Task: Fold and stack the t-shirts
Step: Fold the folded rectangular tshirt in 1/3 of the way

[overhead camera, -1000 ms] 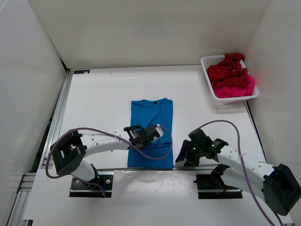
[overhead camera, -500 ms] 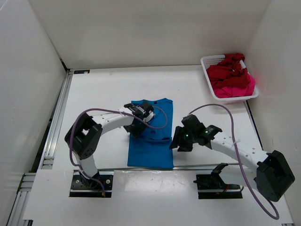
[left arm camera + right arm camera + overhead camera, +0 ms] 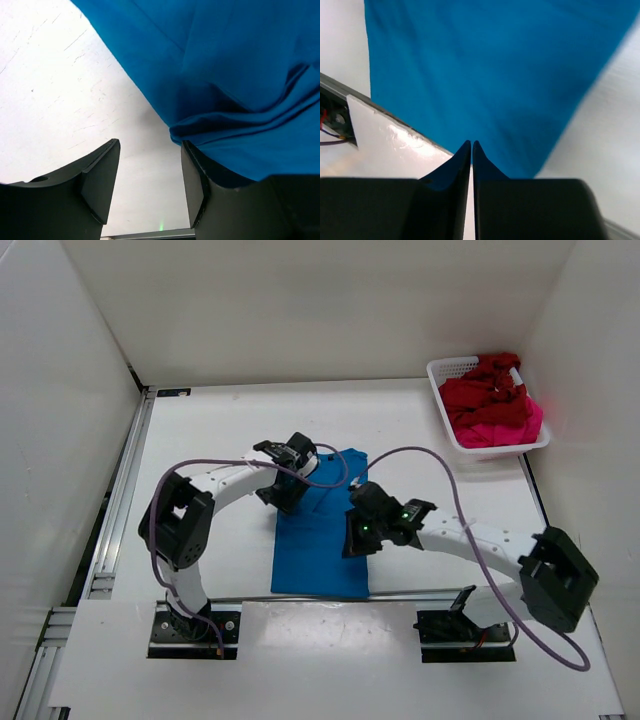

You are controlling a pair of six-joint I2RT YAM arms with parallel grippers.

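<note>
A bright blue t-shirt [image 3: 318,555] lies folded into a long narrow strip in the middle of the table. My left gripper [image 3: 283,496] is at its upper left edge. In the left wrist view that gripper [image 3: 150,150] is open over bare table, and its right finger [image 3: 196,180] rests against a rumpled fold of the blue t-shirt [image 3: 240,65]. My right gripper [image 3: 353,538] hovers over the shirt's right edge. It is shut [image 3: 471,143] with nothing visible between its jaws, above the blue t-shirt [image 3: 485,65]. A dark red t-shirt [image 3: 480,395] and a pink t-shirt [image 3: 508,428] lie bunched in the basket.
The white mesh basket [image 3: 440,370] stands at the back right corner against the wall. White walls enclose the table on the left, back and right. A metal rail [image 3: 125,490] runs along the left side. Purple cables loop above both arms.
My left gripper opened and moved from the shirt's lower middle up to its upper left edge. My right gripper swung left onto the shirt's right edge and shut.
</note>
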